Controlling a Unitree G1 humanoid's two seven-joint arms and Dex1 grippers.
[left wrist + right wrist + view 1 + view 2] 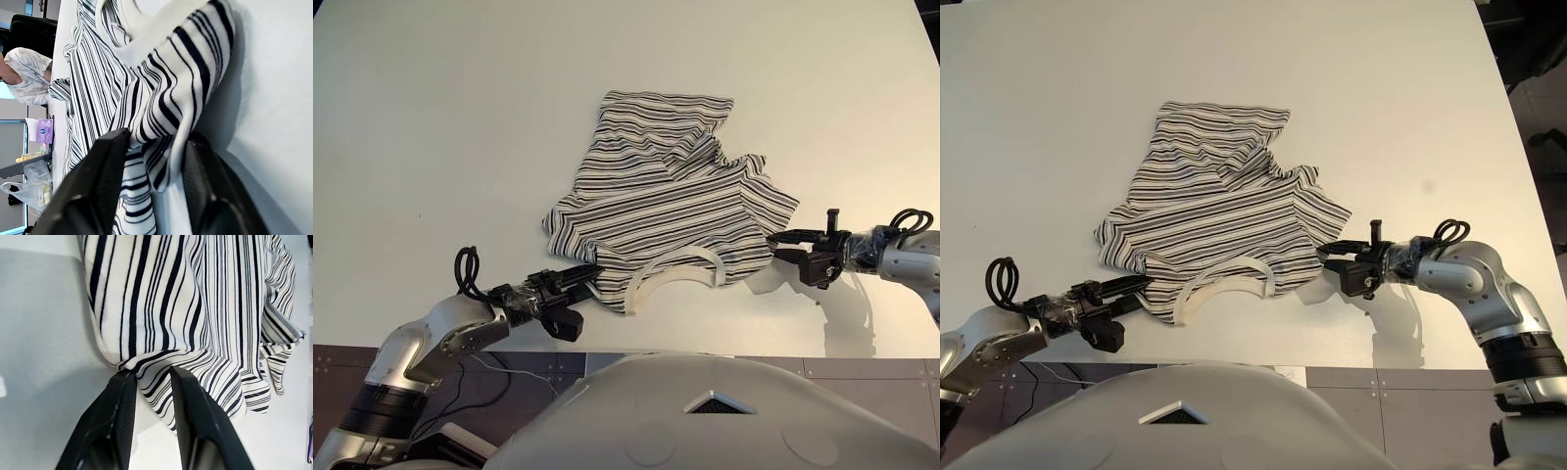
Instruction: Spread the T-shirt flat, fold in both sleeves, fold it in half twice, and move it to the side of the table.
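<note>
**A:** First entry, please.

**B:** One T-shirt [666,196], ribbed knit, black-and-white stripes, with a plain white collar band [671,272]. It lies about mid-width on the plain white worktop [431,147], toward the robot's edge. Condition: crumpled, not flat. The far part is folded over itself, and the collar opening faces up along the near edge.

**A:** And the left side?

**B:** One left gripper [590,274], black, two-fingered. It sits low over the worktop at the shirt's near left corner, just beside the collar band. Its jaws are closing on a bunched fold of the striped cloth. From that wrist's camera the fabric runs down between the two fingers [98,181].

**A:** Right side?

**B:** One right gripper [778,245], same make, at the shirt's near right corner. Its jaws are part open around the striped edge, and the cloth lies between the fingers [117,416]. A shadow falls on the worktop under that corner.

**A:** How do the two stand to each other?

**B:** Well apart. The collar band and the shirt's near edge lie between them.
</note>
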